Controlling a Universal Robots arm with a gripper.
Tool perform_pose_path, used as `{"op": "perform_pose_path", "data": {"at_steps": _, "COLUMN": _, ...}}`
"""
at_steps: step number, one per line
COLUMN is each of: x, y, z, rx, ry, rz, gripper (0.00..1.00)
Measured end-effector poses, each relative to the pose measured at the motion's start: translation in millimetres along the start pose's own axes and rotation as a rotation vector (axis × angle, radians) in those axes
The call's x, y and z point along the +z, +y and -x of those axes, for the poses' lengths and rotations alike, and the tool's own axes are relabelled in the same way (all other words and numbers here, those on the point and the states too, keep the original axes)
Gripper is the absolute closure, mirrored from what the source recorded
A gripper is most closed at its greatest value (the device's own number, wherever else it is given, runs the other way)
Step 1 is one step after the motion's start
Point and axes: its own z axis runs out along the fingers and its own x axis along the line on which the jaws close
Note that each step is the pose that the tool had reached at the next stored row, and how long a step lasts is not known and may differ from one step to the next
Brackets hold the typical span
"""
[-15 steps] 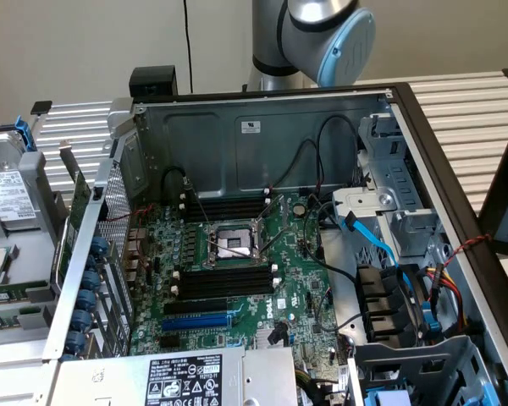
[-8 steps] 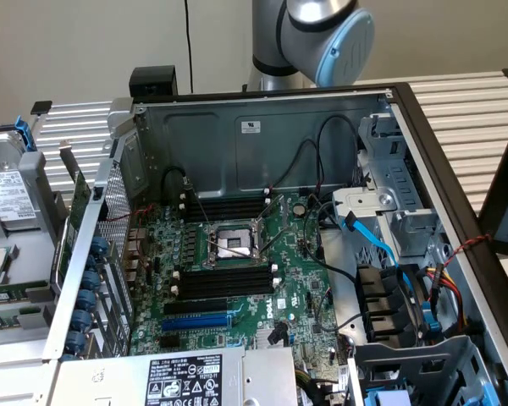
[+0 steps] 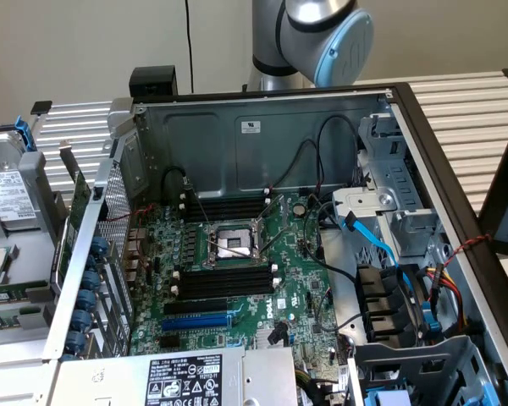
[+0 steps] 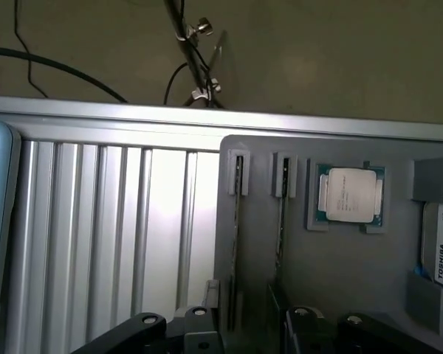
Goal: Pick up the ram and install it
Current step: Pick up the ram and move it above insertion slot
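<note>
The fingers [image 4: 199, 335] are spread close by the ram [image 4: 236, 236], which stands on edge in the grey tray [image 4: 340, 273]. A second stick [image 4: 281, 221] stands just beside it; closing off-centre could catch both.

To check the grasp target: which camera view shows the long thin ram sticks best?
The wrist view: two long thin ram sticks stand on edge in a grey holder, close to the black tool. The exterior view gives two narrow green strips at its left, probably the two sticks.
</note>
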Motion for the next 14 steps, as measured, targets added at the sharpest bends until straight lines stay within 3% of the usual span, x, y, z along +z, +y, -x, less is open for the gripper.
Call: {"op": "perform_pose_path", "data": {"at_steps": 14, "x": 25.3, "y": 2.2, "z": -1.2, "rx": 0.0, "ry": 0.0005, "rz": -0.0084, "gripper": 0.62}}
